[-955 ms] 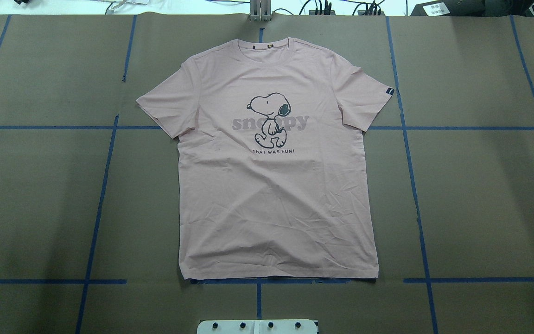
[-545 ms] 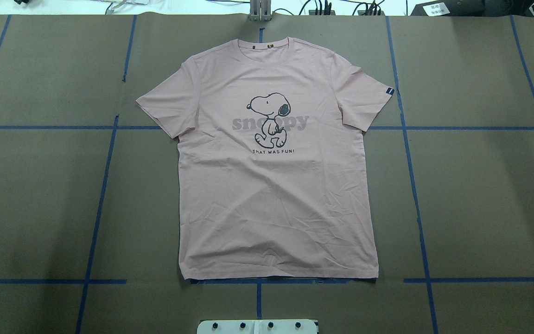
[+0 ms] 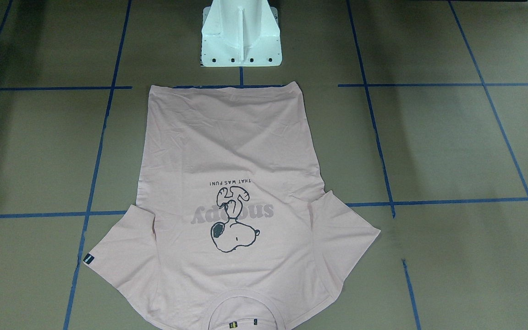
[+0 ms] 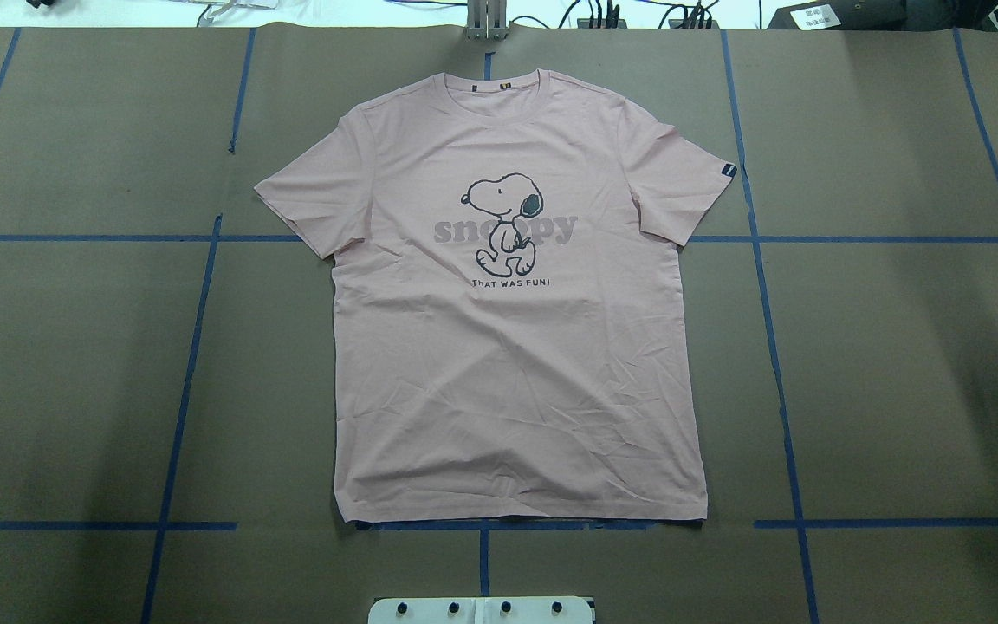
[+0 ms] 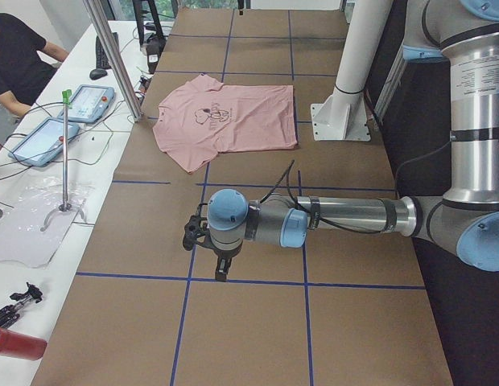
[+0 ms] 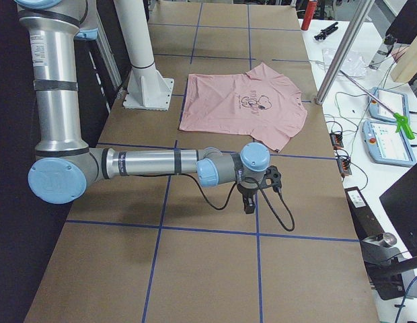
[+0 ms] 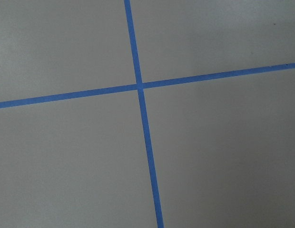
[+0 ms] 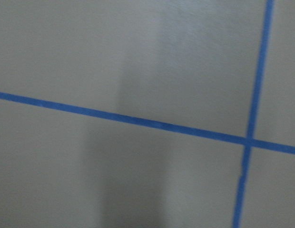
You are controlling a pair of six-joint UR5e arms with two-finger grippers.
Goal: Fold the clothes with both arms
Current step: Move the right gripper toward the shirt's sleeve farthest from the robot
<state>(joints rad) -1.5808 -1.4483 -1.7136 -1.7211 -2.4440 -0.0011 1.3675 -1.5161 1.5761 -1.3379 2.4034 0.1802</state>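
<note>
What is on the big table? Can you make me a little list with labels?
shirt: pink T-shirt, spread flat, front up, not folded yet
picture: cartoon dog on the chest
tag: small black tag at one sleeve's edge
surface: brown table with blue tape lines
left arm: left gripper over bare table, away from the shirt; open or shut, cannot tell
right arm: right gripper, the same
</note>
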